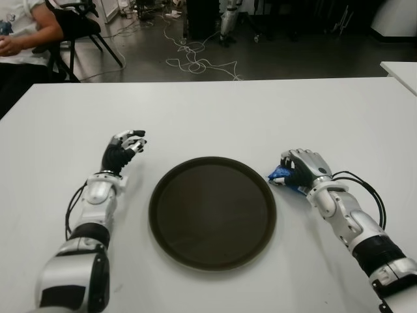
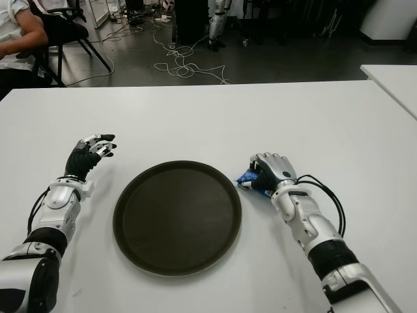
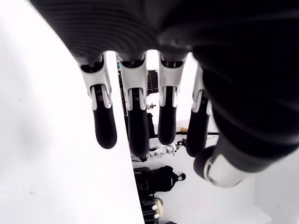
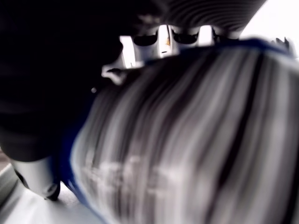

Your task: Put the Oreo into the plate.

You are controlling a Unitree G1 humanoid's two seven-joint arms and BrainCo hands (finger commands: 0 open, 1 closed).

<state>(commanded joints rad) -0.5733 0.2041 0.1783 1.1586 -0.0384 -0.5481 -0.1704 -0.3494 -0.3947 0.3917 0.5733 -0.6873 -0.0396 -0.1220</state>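
A round dark brown plate (image 1: 212, 212) lies on the white table in front of me. Just past its right rim my right hand (image 1: 301, 168) is curled over a blue Oreo packet (image 1: 279, 173), whose blue end sticks out toward the plate. The right wrist view is filled by the packet (image 4: 196, 140) pressed against the palm, with fingers (image 4: 159, 39) wrapped over it. To the left of the plate my left hand (image 1: 124, 151) shows with its fingers (image 3: 135, 126) relaxed and apart, holding nothing.
The white table (image 1: 215, 117) stretches wide behind the plate. Another white table corner (image 1: 401, 70) shows at the far right. Cables (image 1: 195, 62) lie on the floor beyond, and a seated person (image 1: 23, 32) is at the far left by a black chair.
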